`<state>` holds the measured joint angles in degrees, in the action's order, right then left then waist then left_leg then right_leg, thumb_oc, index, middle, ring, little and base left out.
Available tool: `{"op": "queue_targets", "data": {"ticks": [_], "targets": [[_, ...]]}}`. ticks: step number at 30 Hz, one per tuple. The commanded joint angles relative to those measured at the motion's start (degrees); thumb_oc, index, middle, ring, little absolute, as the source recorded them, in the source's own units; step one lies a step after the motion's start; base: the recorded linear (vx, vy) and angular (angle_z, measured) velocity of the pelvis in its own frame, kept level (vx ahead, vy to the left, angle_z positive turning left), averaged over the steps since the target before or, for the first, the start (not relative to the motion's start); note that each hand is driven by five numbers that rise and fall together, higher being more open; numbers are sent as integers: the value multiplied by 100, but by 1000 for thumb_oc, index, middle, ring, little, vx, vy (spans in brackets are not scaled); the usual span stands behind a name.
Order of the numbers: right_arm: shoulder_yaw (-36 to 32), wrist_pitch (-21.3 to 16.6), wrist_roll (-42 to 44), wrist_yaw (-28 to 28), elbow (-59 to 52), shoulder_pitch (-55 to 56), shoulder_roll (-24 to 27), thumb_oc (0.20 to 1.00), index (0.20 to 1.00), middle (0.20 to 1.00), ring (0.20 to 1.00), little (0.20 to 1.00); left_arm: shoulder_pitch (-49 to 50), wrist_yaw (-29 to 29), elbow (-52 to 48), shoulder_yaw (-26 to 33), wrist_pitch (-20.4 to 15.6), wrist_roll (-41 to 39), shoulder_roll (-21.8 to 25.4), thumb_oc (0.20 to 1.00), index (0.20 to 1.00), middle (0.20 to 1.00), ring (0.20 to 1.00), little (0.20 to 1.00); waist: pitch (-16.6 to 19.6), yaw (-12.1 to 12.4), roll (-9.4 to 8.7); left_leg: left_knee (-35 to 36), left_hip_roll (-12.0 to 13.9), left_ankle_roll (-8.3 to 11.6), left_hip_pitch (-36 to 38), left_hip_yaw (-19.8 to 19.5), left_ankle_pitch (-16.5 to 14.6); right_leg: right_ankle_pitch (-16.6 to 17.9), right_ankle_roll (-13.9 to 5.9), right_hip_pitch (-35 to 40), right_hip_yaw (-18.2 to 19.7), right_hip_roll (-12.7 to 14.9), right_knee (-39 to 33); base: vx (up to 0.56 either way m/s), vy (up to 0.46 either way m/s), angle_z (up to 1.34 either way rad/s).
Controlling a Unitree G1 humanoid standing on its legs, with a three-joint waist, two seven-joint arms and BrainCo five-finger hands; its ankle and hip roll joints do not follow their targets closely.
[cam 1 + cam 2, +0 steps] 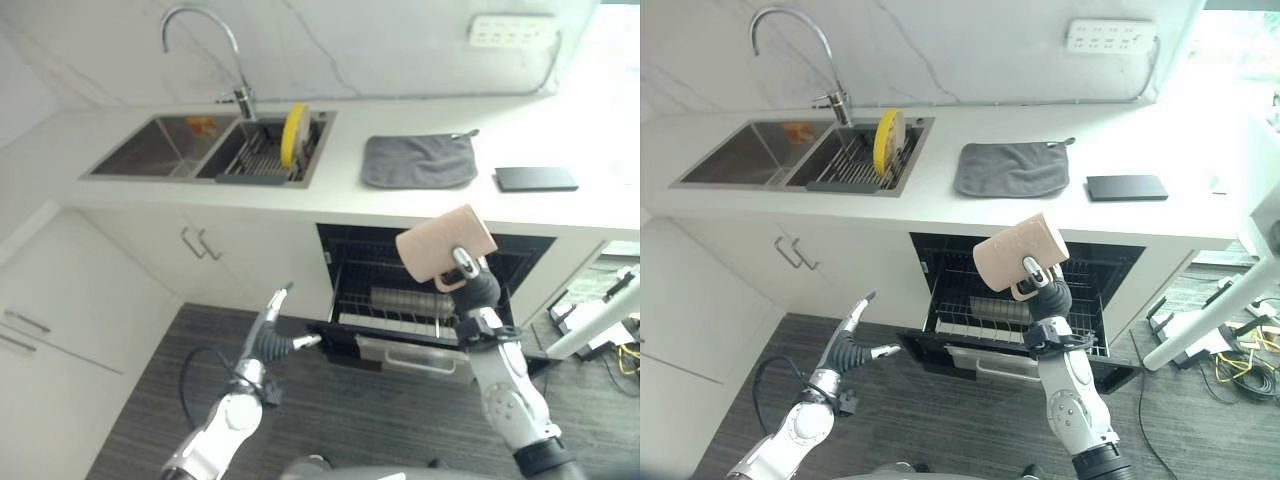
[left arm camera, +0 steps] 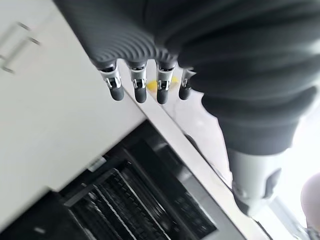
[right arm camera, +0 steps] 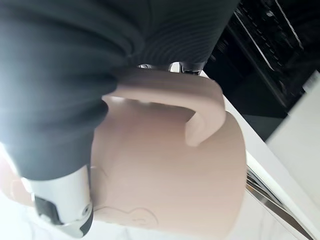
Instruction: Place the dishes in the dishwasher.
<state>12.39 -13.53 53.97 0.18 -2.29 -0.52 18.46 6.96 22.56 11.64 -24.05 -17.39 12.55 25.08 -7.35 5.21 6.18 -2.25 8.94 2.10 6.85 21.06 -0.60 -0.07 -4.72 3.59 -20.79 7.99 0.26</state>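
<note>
A pale pink mug (image 1: 445, 243) hangs tilted above the open dishwasher (image 1: 345, 250), its handle toward the wrist. My right hand (image 1: 478, 290) is shut on the mug (image 3: 165, 175), with fingers curled through the handle. The wire rack (image 1: 400, 322) is pulled out below it and holds some grey ware. A yellow plate (image 1: 293, 135) stands on edge in the right basin of the sink (image 1: 180, 172). My left hand (image 1: 275, 335) hovers at about counter height, left of the dishwasher door, open with straight fingers (image 2: 137, 87) and holding nothing.
On the white counter lie a grey mat (image 1: 418, 160) and a flat black slab (image 1: 535, 178). A tall faucet (image 1: 235, 60) rises behind the sink. White cabinet doors (image 1: 150, 270) stand left of the dishwasher. A white stand (image 1: 590, 325) leans at the right.
</note>
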Motion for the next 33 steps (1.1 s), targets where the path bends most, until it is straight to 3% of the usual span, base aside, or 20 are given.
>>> {"op": "queue_targets", "data": {"ticks": [1,4,8,14,18,20,24,33], "targets": [[-128,-243,-230,75,-370,-428,-323,200,200,200,200,200,-250,-29,-355,28,-382,140,406,1000,1000,1000,1000,1000,-121,86,-404,-78,299,371,-198,-3,170,105,-271,204,-269,558,13,92,5,-11],[-149,-262,-414,19,-448,-390,-297,200,200,200,200,200,-235,-130,-423,-1,-428,164,433,1000,1000,1000,1000,1000,-104,24,-380,-121,325,389,-182,95,165,130,-280,193,-305,598,30,59,19,-17],[-308,-218,-732,-173,-567,-307,-183,200,200,200,200,200,-356,-673,-656,-88,-463,222,570,1000,1000,1000,1000,1000,-99,-129,-314,-243,368,400,-194,301,134,151,-308,108,-366,715,149,71,40,-16],[-685,-6,-1204,-389,-312,-455,202,200,200,200,200,200,-753,-1809,-1061,-524,96,221,945,1000,1000,1000,1000,1000,-161,-250,-174,-486,291,305,-273,284,-19,61,-393,-152,-418,1010,643,98,75,-5],[-834,236,-1186,-412,-67,-707,494,200,200,200,200,200,-1068,-2175,-1108,-799,344,246,1054,1000,1000,1000,1000,1000,-264,-251,-92,-677,195,229,-417,181,-119,-70,-428,-415,-442,1210,1088,26,99,-2],[-903,353,-1219,-461,209,-1220,845,200,200,200,200,200,-1571,-2351,-1054,-1135,497,315,1217,1000,1000,1000,1000,1000,-555,-247,-37,-890,108,140,-706,91,-229,-243,-454,-787,-405,1418,1580,-160,99,2],[-889,505,-1330,-673,677,-2167,1172,200,200,200,200,200,-2429,-2409,-820,-1627,759,359,1374,1000,1000,1000,1000,1000,-1076,-260,-40,-1224,56,29,-1201,11,-340,-373,-457,-1354,-264,1582,2093,-253,17,4],[-666,371,-1613,-530,1952,-3540,1616,200,200,200,200,200,-3645,-2337,-603,-2165,1049,540,1475,1000,1000,1000,1000,1000,-1889,-27,-181,-1947,89,-69,-2294,-313,-497,-448,-379,-2218,-65,1515,2596,-174,-62,-7]]}}
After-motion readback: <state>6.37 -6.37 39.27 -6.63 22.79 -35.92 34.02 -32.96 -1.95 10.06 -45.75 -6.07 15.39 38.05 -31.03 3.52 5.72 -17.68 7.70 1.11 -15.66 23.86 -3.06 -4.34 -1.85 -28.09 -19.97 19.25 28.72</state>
